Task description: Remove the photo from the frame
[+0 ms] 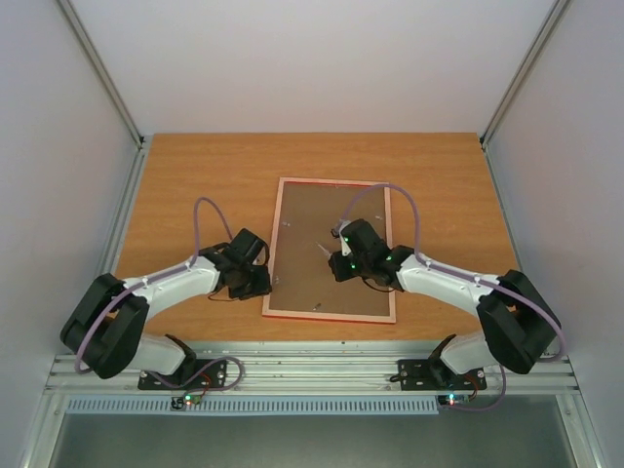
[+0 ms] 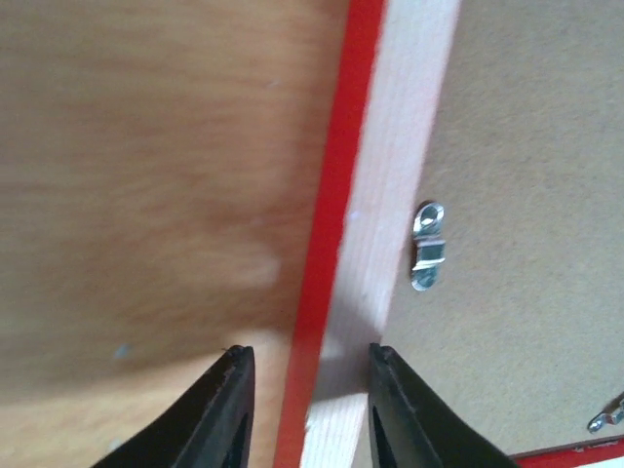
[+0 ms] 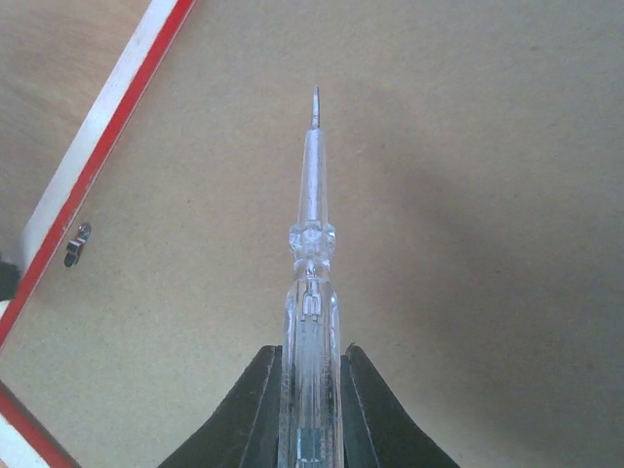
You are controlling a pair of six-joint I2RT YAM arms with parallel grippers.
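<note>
The left gripper [image 2: 307, 357] holds its two black fingers apart astride the thin red frame [image 2: 390, 185], along its pale wooden rail. A small silver metal clip [image 2: 428, 246] sits on the brown backing board [image 2: 531, 195] just beside that rail; the orange-brown wooden tabletop [image 2: 146, 195] lies to the left

Desk [image 1: 195, 175]: orange-brown wood-grain top under soft, even light; plain white back wall [image 1: 312, 58] stood behind it; pale grey side panels [image 1: 49, 195] closed left and right; slanted aluminium posts [image 1: 102, 68] rose from both rear corners; aluminium rails [image 1: 312, 366] ran along the near edge; white slotted strip [image 1: 292, 404] lay below them.
</note>
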